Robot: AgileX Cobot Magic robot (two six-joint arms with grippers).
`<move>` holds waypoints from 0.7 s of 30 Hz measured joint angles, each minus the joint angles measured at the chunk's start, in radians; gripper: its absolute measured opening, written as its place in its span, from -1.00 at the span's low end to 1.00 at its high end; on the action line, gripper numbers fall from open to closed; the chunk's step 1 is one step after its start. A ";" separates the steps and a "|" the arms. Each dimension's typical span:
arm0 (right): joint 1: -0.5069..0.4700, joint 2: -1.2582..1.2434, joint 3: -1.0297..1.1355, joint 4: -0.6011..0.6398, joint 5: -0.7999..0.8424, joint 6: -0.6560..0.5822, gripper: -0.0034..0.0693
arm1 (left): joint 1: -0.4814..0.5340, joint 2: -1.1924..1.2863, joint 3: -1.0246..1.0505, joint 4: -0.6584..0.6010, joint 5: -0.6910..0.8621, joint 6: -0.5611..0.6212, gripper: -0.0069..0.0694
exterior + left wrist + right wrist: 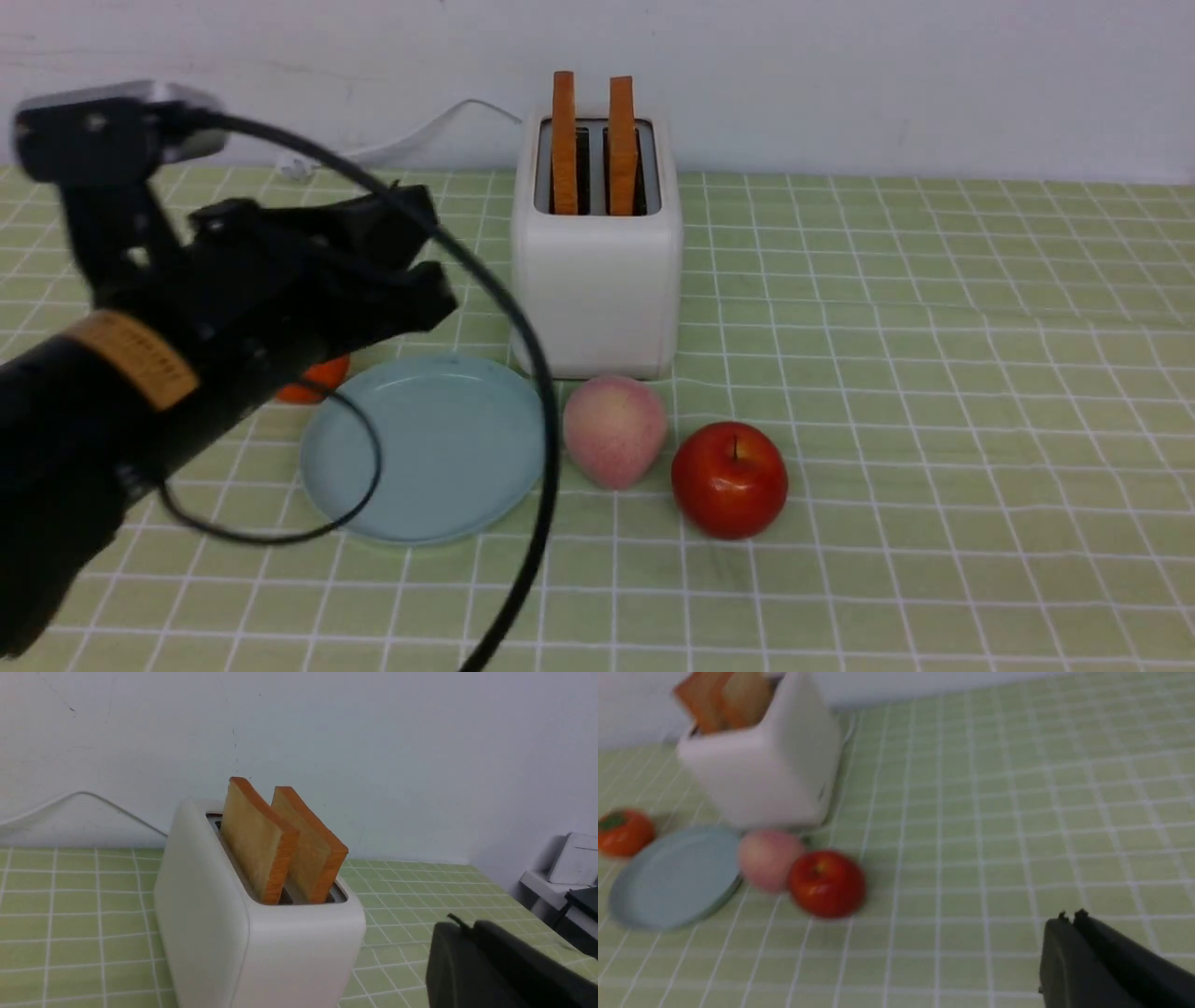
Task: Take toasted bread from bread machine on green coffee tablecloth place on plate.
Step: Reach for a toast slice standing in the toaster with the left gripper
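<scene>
White wall (840, 75) backs the counter, which the green coffee tablecloth (934, 373) covers. We find the toasted bread (564, 131), two slices, standing upright in the slots of the bread machine (597, 289), upper halves exposed. We judge the step in hand to be the approach. The left arm (187, 317) hangs to the machine's left; the left jaws are empty and, in the wrist view, seemingly pressed together. The right jaws, seen only from their own wrist, look likewise closed on nothing. To do it well, we advise opening above the nearer slice, straddling its faces, minding the narrow gap to its neighbour, and lifting straight up. The plate (448, 448), just before the machine, holds nothing. A peach (614, 431) sits just beside its rim, with a red apple (730, 478) next along.
</scene>
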 joint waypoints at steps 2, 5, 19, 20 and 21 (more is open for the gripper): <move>0.024 0.035 -0.016 0.090 0.036 -0.087 -0.88 | 0.000 0.071 -0.033 0.000 -0.052 0.000 -0.53; 0.063 0.066 -0.015 0.247 0.013 -0.287 -0.88 | 0.000 0.190 -0.087 0.002 -0.156 0.000 -0.13; 0.073 0.070 0.000 0.602 -0.175 -0.662 -0.87 | 0.000 0.540 -0.313 -0.172 -0.298 0.247 0.57; 0.073 0.070 0.000 0.606 -0.172 -0.664 -0.87 | 0.000 0.558 -0.330 -0.185 -0.300 0.267 0.56; 0.073 0.070 0.000 0.606 -0.169 -0.667 -0.87 | 0.000 0.576 -0.344 -0.193 -0.300 0.281 0.56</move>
